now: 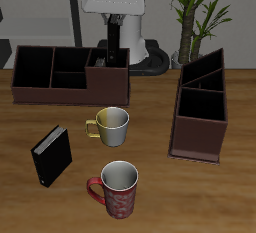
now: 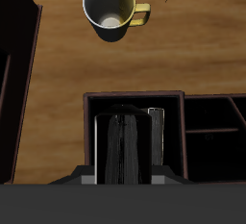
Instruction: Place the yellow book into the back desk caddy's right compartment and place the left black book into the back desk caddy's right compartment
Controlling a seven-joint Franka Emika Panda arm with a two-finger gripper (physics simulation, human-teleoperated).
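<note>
A red patterned mug (image 1: 117,188) stood nearest on the worktop (image 1: 150,192), behind it a yellow-handled mug (image 1: 110,125). The pincer (image 2: 123,156) gripped a black book (image 2: 125,149) over the back desk caddy (image 1: 68,73), in its right compartment (image 2: 135,101).

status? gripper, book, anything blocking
Gripper over the right compartment of the back desk caddy, holding a black book upright. Second black book standing on the table. Yellow book already in that compartment. Nothing blocking.

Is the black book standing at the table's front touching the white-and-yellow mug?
Apart. The exterior view shows bare tabletop between the black book and the white-and-yellow mug.
</note>
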